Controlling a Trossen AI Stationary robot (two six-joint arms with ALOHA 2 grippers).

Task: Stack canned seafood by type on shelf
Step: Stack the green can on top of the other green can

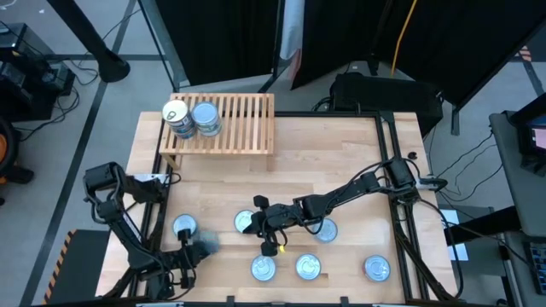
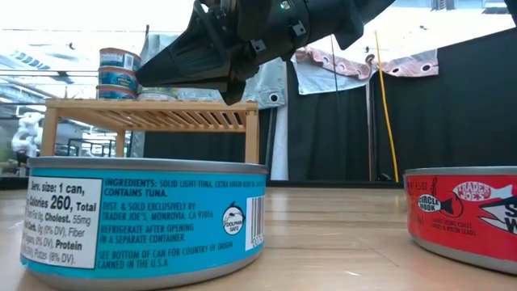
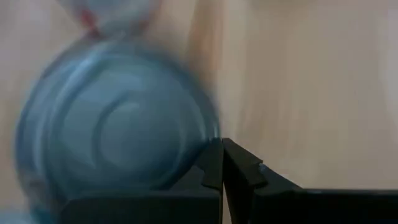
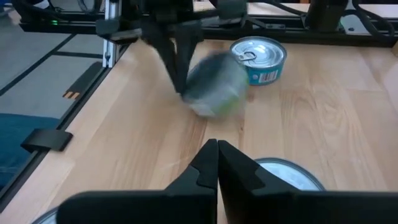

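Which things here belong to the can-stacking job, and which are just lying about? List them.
Job:
- shelf
- cans on it
- loose cans on the table
- left gripper, shut beside a can
- right gripper, shut

Lying about:
- yellow pole
- black curtain
- hanging cloth

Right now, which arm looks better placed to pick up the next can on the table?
Probably left. The left pincer is shut right beside a blue-topped can at the table's front left. The right pincer is also shut, hovering mid-table between cans.
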